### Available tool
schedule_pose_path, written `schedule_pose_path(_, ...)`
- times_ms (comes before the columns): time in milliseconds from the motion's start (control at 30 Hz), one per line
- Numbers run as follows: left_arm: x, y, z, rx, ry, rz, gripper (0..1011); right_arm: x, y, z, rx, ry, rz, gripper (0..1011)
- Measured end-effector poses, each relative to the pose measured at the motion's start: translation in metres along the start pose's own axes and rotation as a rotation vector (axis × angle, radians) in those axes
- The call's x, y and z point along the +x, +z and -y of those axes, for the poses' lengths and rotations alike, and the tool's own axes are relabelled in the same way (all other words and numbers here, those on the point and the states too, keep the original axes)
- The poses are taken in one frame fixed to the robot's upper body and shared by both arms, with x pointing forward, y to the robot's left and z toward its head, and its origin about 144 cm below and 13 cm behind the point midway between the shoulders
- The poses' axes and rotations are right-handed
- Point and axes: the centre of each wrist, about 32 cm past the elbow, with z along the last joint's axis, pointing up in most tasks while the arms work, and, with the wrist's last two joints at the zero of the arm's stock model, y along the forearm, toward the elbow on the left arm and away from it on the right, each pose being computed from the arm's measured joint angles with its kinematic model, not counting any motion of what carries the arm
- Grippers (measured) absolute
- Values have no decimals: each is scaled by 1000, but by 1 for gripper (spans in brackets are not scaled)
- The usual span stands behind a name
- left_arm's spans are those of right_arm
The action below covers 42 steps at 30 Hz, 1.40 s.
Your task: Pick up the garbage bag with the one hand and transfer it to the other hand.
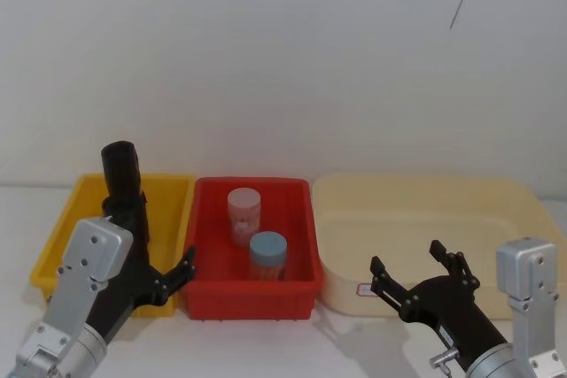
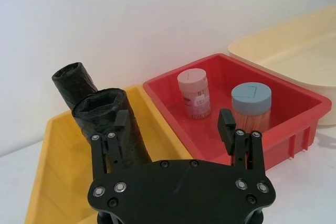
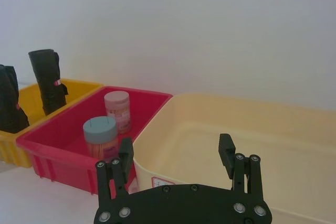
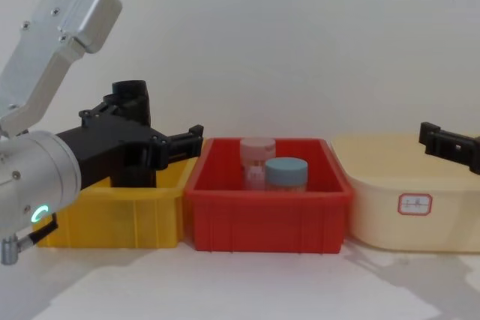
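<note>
Yellow bin (image 1: 58, 241), just beside the red bin (image 1: 252, 294) on its left. Holds two black rolls standing on end, slightly tilted: the garbage bag (image 2: 105, 116), and a second roll (image 2: 73, 83) close beside it. Standing up, their tops clear the bin rim, so a grasp from the side looks workable.

Left gripper (image 2: 172, 124), left of the red bin over the yellow bin. Fingers spread wide, nothing held. One finger lies against or just beside the garbage bag, the other toward the red bin. My read is that it is lining up to straddle the roll, with the grasp not yet made.

Red bin holds two jars: pink-lidded jar (image 1: 244, 210) at the back, blue-lidded jar (image 1: 267, 254) in front. Neither is a task item.

Cream bin (image 1: 532, 194), just beside the red bin on its right. Right gripper (image 1: 406, 256) hovers at its front wall, fingers apart, holding nothing, probably waiting to receive.

Count: three bins, two rolls, two jars, two grippers.
</note>
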Motion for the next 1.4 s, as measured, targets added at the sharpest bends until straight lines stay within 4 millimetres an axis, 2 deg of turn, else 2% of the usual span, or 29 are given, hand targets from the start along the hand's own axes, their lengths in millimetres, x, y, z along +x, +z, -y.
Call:
schedule_pose_path(933, 0, 0, -1, -12, 6, 5, 1001, 0, 0, 0, 0, 0, 0, 1000)
schedule_pose_path(1400, 2, -6, -19, -38, 52, 29, 1002, 0, 0, 0, 0, 0, 0, 1000)
